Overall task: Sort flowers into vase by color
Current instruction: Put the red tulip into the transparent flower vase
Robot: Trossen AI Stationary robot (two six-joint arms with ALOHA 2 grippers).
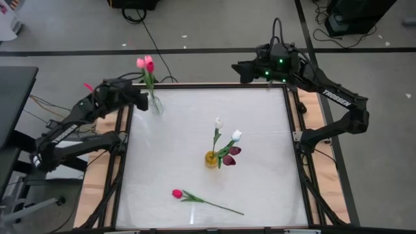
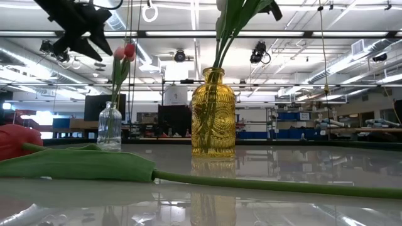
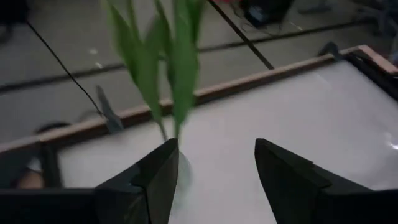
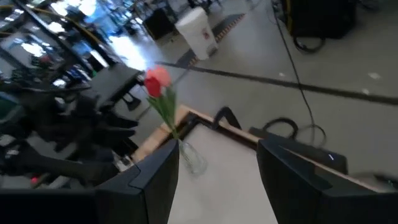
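A clear glass vase (image 1: 155,104) (image 2: 110,126) stands at the table's far left corner with two pink tulips and a red one (image 1: 145,63) (image 2: 124,52), their stems standing in its neck. My left gripper (image 1: 144,99) (image 3: 214,149) is open just left of that vase, the green leaves (image 3: 177,56) right in front of its fingers. A yellow glass vase (image 1: 211,158) (image 2: 213,113) at mid-table holds two white tulips (image 1: 218,121) and two dark purple ones (image 1: 233,153). A red tulip (image 1: 177,194) (image 2: 12,141) lies flat near the near edge. My right gripper (image 1: 239,67) (image 4: 217,146) hovers open past the far edge.
The table's wooden frame (image 1: 195,84) rims the white top. The lying tulip's stem (image 1: 218,206) runs toward the near right. Open white surface lies between the two vases and right of the yellow one. Cables and gear sit on the floor beyond the far edge.
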